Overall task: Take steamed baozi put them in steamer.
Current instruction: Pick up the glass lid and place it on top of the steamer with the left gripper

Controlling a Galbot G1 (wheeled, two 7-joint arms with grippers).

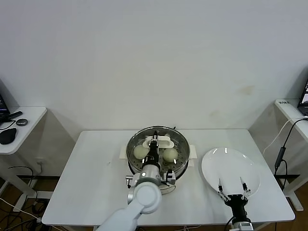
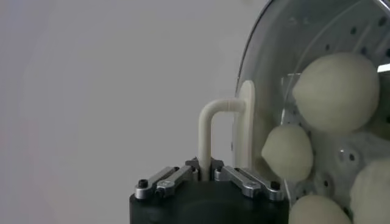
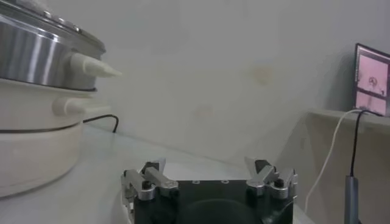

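While lid covers steamer (image 1: 157,153) | baozi (image 2: 337,83) smooth, cream-white | L gripper (image 2: 207,171) clamped on lid handle (image 2: 213,131) | R gripper (image 3: 209,180) apart.

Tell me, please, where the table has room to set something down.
Free: white tabletop left of the shiny round steel steamer; the flat white plate, open right gripper at its near rim. Crowded: the centre, left gripper gripping the glass lid.

Polished, shiny metal is seen on the steamer (image 1: 180,161), above a matt white plastic-looking base. The baozi (image 2: 337,91) appear smooth and matt. The lid (image 1: 136,139) is clear glass; the plate (image 1: 231,166) is glossy white.
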